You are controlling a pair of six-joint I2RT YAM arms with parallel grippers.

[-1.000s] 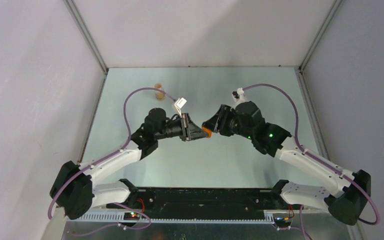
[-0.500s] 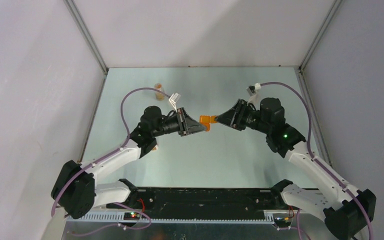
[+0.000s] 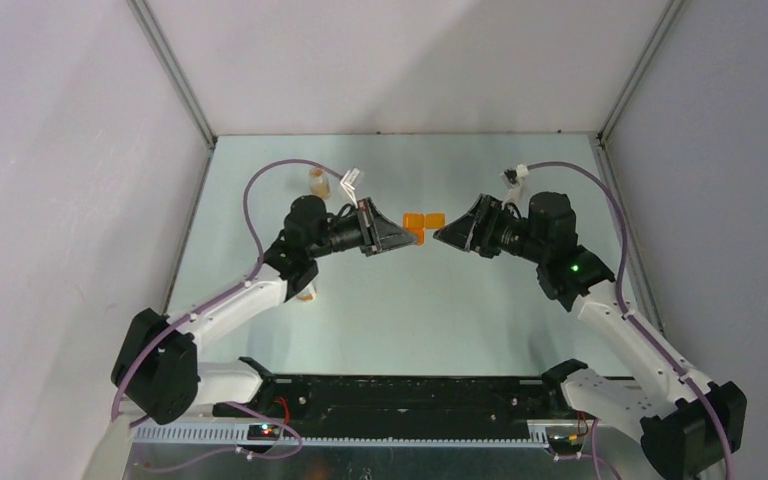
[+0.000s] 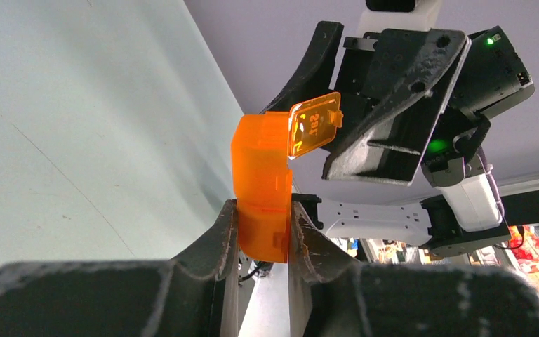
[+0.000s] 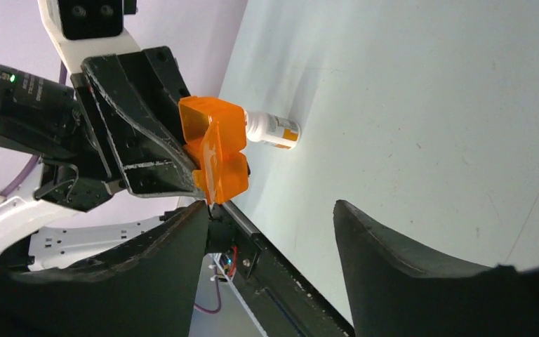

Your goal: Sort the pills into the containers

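My left gripper point(image 3: 405, 236) is shut on one end of a small orange pill container point(image 3: 415, 224) and holds it above the table. In the left wrist view the container point(image 4: 261, 175) stands up between my fingers point(image 4: 226, 232), its clear orange lid point(image 4: 316, 128) flipped open. My right gripper point(image 3: 442, 235) is open and empty, just right of the container and not touching it. The right wrist view shows the container point(image 5: 214, 151) ahead of its wide-open jaws point(image 5: 270, 207). No loose pills show.
A small pill bottle point(image 3: 317, 180) stands at the back left of the table. Another bottle point(image 3: 307, 293) peeks out under the left arm. The right wrist view shows a white-capped bottle point(image 5: 274, 130) standing on the table. Grey walls enclose the table.
My right gripper has let go of the orange container and drawn back to the right. The lid now stands open. My left gripper has lifted the container slightly toward the back.
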